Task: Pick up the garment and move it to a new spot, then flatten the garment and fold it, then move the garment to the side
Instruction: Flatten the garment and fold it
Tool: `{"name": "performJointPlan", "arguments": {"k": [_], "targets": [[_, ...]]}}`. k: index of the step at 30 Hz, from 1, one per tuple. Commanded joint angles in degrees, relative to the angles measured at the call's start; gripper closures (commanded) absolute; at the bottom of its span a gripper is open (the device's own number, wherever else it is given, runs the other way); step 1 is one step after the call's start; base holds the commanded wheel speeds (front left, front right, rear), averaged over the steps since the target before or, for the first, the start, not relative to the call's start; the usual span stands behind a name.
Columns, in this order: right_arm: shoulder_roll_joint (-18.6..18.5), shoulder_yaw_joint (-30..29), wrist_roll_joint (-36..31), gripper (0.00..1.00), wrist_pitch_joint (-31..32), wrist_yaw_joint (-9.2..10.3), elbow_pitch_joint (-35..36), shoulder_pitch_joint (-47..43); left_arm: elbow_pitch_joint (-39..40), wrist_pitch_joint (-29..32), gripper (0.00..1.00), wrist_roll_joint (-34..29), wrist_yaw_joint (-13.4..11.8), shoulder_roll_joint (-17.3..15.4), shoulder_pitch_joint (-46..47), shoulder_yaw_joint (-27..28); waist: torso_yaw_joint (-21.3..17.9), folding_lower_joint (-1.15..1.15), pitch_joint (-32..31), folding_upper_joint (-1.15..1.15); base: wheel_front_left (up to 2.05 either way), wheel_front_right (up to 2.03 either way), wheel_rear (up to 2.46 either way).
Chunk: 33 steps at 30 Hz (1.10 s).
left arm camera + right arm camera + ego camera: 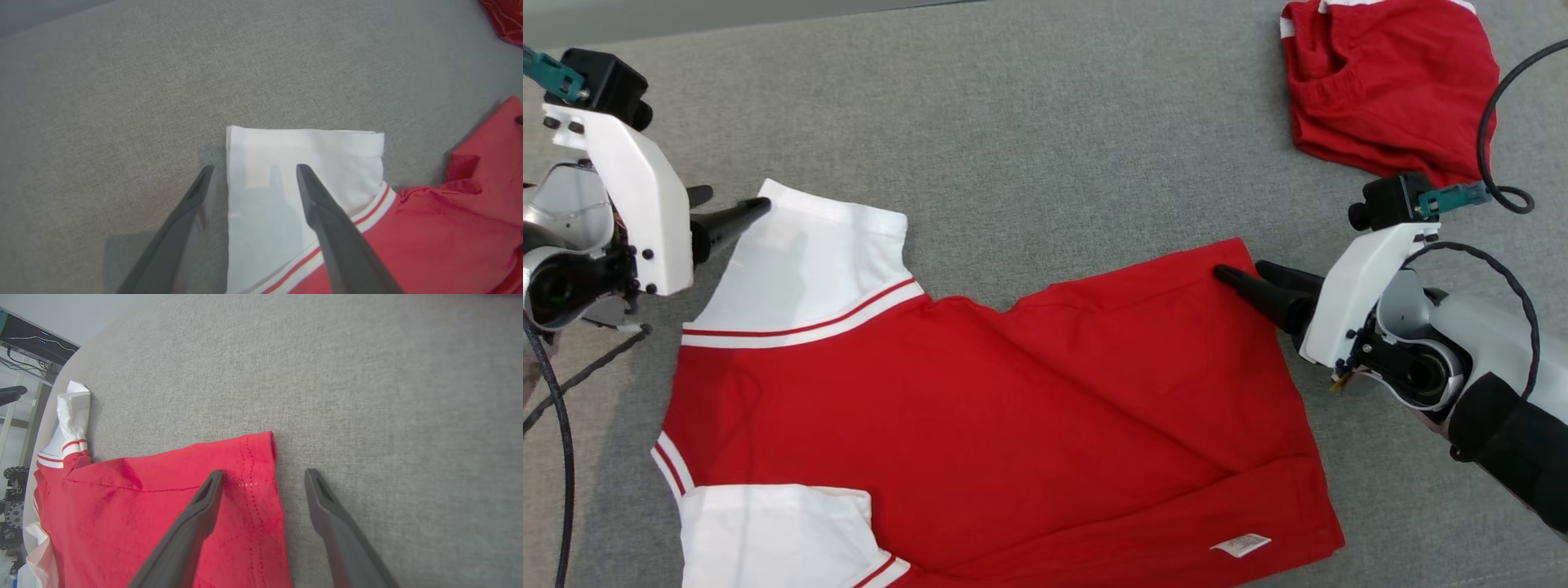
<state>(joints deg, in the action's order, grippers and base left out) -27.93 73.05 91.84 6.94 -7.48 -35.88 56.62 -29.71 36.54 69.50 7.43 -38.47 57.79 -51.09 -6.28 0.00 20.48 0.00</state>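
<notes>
both empty and wide open, left pincer (255,167) straddles the far sleeve (304,149), right pincer (264,473) the far hem (261,457), of the left-right red-and-white cotton shirt (980,392).

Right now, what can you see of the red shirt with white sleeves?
The shirt is red knit with white sleeves and red-white striped trim, spread mostly flat, mildly creased, on the grey cloth surface. A white label shows near its hem. The open left gripper straddles one sleeve's edge; the open right gripper straddles a hem corner. Contact unclear.
</notes>
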Motion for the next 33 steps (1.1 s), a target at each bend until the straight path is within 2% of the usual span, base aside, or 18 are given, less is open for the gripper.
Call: {"name": "performJointPlan", "arguments": {"k": [1, 4, 14, 22, 23, 24, 25, 26, 27, 28, 33], "targets": [[0.53, 0.18, -0.63, 0.0, 0.59, -0.04, -0.3, 0.67, -1.35, -0.34, 0.0, -1.0, 0.06, -0.28, 1.7, -0.33, -1.41, 0.0, 1.81, 0.0, 0.0, 0.0, 0.0], [2.14, 0.36, -1.31, 0.0, 1.17, -0.02, -0.6, 1.04, -4.15, -0.43, 0.0, -2.97, 0.07, -0.3, 3.7, -2.2, -2.4, 0.0, 3.44, 0.0, 0.0, 0.0, 0.0], [6.12, 1.05, -2.38, 0.0, 4.76, 0.2, -1.56, 1.33, -9.81, 1.82, 0.0, -1.4, 0.07, 1.26, 7.56, -5.03, -3.95, 0.0, 6.45, 0.0, 0.0, 0.0, 0.0], [6.39, 1.4, -2.09, 0.0, 6.99, 0.18, -0.12, 0.11, -10.82, 2.9, 0.0, 0.1, 0.07, 1.78, 7.91, -6.83, -3.81, 0.0, 6.32, 0.0, 0.0, 0.0, 0.0], [6.32, 1.39, -2.06, 0.16, 7.25, 0.19, 0.03, 0.01, -10.81, 2.95, 0.02, 0.32, 0.07, 1.75, 7.97, -7.05, -3.75, 0.0, 6.3, 0.0, 0.0, 0.0, 0.0], [6.29, 1.43, -2.06, 0.36, 7.53, 0.16, 0.2, -0.08, -10.8, 2.88, 0.07, 0.32, 0.07, 1.74, 8.02, -7.22, -3.69, 0.0, 6.28, 0.0, 0.0, 0.0, 0.0], [6.29, 1.47, -2.07, 0.62, 7.9, 0.11, 0.4, -0.19, -10.74, 2.65, 0.32, 0.44, 0.07, 1.74, 8.06, -7.33, -3.63, 0.0, 6.29, 0.0, 0.0, 0.0, 0.0], [6.36, 1.48, -2.12, 0.88, 7.99, 0.06, 0.65, -0.22, -10.68, 2.45, 0.52, 0.57, 0.07, 1.75, 8.12, -7.48, -3.58, 0.0, 6.32, 0.0, 0.0, 0.0, 0.0], [6.43, 1.47, -2.16, 1.0, 7.89, -0.03, 0.89, -0.2, -10.57, 2.34, 0.65, 0.65, 0.07, 1.75, 8.25, -7.64, -3.54, 0.0, 6.38, 0.0, 0.0, 0.0, 0.0], [6.4, 1.4, -2.24, 1.0, 7.86, -0.02, 1.13, 0.0, -10.28, 2.0, 1.0, 0.78, 0.07, 1.72, 8.46, -7.78, -3.49, 0.0, 6.46, 0.0, 0.0, 0.0, 0.0], [5.9, 0.89, -2.89, 1.0, 6.43, -0.02, 1.94, 0.15, -9.61, 1.29, 1.0, 2.13, 0.08, 1.44, 8.4, -8.37, -3.29, 0.0, 6.18, 0.0, 0.0, 0.0, 0.0]]}}
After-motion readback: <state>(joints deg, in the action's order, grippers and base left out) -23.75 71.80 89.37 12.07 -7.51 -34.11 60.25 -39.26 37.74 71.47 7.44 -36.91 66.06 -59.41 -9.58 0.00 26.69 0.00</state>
